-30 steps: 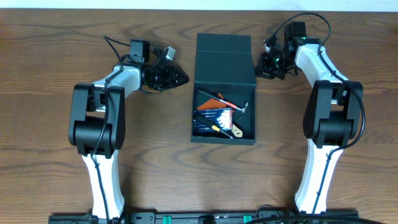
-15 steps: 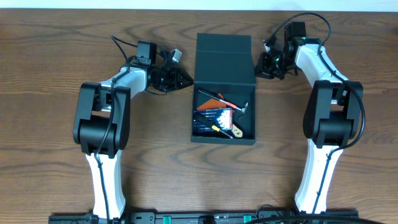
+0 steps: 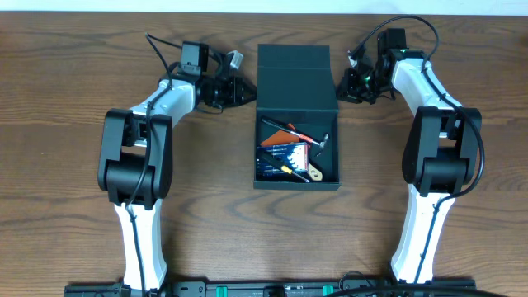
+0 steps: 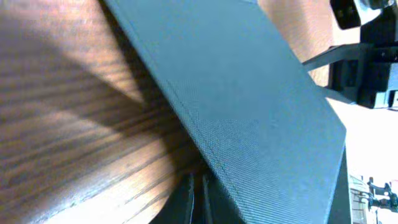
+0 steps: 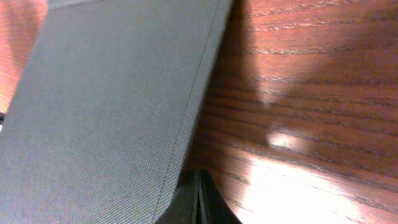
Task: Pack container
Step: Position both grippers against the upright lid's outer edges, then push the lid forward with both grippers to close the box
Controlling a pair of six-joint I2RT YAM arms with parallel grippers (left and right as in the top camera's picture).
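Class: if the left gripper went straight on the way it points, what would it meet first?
Most likely the container's open lid; its left edge sits just ahead of the shut fingers.

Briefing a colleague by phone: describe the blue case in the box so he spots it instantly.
At the middle of the wooden table stands a dark open container. The case lies flat in its left half. It is the only blue-and-white thing among the tools there.

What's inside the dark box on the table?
The container holds a blue-and-white case, an orange-handled item and a yellow-handled screwdriver, piled loosely. Whatever lies under them is covered.
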